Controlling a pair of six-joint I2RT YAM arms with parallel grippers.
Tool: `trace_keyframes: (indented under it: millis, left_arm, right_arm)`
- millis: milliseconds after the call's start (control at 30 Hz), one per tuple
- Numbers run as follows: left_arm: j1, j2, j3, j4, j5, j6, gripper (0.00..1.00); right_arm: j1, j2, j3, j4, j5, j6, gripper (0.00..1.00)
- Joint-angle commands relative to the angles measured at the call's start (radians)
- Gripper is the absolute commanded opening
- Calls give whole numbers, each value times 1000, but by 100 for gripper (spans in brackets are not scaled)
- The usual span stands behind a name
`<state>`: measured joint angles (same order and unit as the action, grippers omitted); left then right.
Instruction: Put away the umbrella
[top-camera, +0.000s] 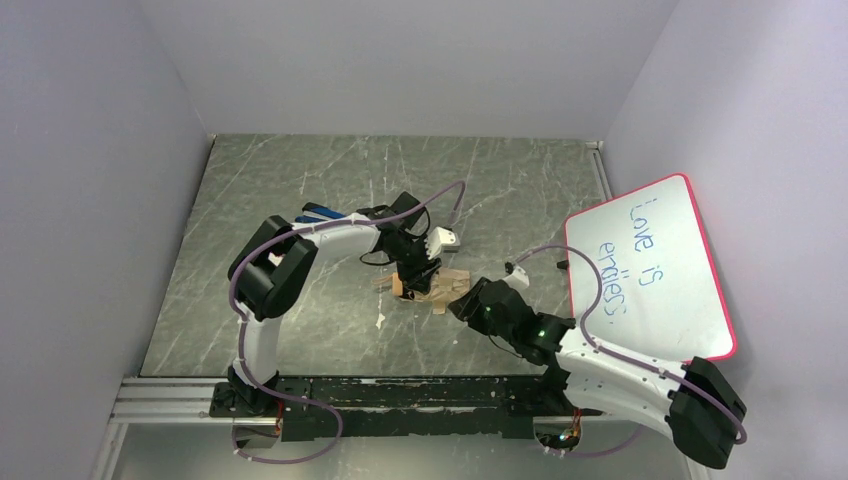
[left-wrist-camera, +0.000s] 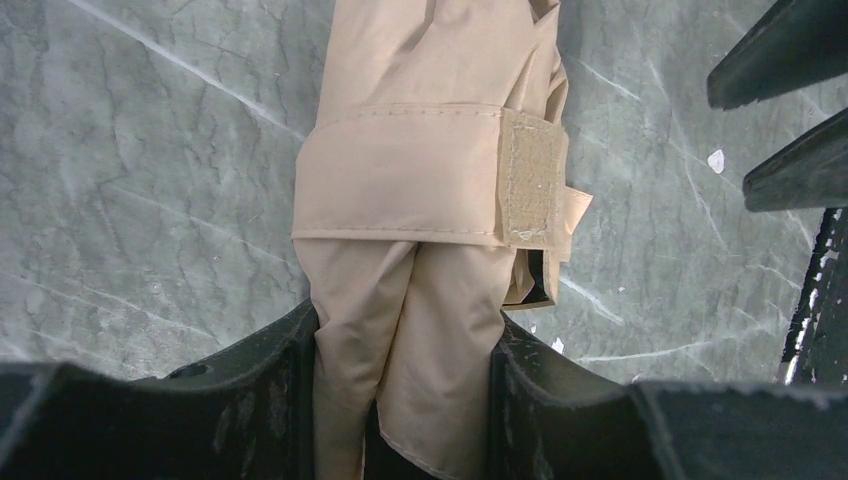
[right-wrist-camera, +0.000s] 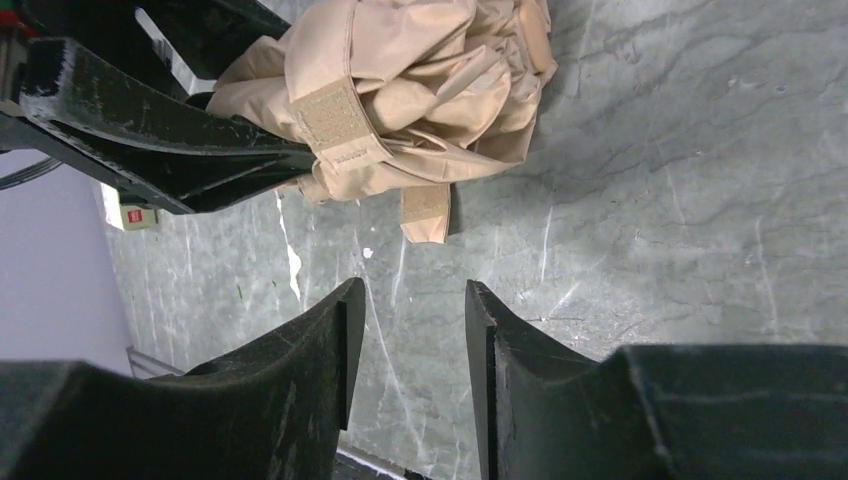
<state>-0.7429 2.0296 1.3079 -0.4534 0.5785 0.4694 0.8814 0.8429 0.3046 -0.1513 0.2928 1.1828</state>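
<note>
The compact folding umbrella (left-wrist-camera: 420, 180) of cream-beige fabric lies folded on the grey, white-veined stone-look table (right-wrist-camera: 650, 200), near its middle, between the two arms. In the left wrist view its long axis runs straight away from the gripper, up the picture. From above it lies roughly across the table, partly hidden under the left arm's end, and I cannot tell which end carries the handle. A flat beige strap (left-wrist-camera: 400, 170) is wrapped round the bundle, crosswise to that axis, with a rough tan hook-and-loop patch (left-wrist-camera: 530, 175) at its end. A sliver of black lining shows just below the patch. Small print on the strap in the right wrist view is too fine to read.

The black left gripper (left-wrist-camera: 402, 340) is clamped on the umbrella, a finger pressed into the fabric on either side. The black right gripper (right-wrist-camera: 412, 295) sits near the bundle without touching it, its jaws apart with only bare table between them.

Against the right wall leans a white, pink-edged whiteboard (top-camera: 650, 270), where blue marker reads "Love is endless".
</note>
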Motion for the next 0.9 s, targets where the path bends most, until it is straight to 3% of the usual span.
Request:
trace_keyframes:
  millis: [0, 567, 867]
  left_arm:
    - [-15, 159, -128, -151, -298, -24, 5]
    - [-13, 127, -159, -137, -375, -31, 5]
    - [-13, 126, -159, -139, -390, -28, 5]
  right_arm:
    - [15, 45, -27, 95, -5, 66, 44]
    - [100, 284, -59, 219, 88, 309, 39]
    - [102, 351, -36, 169, 189, 361, 34]
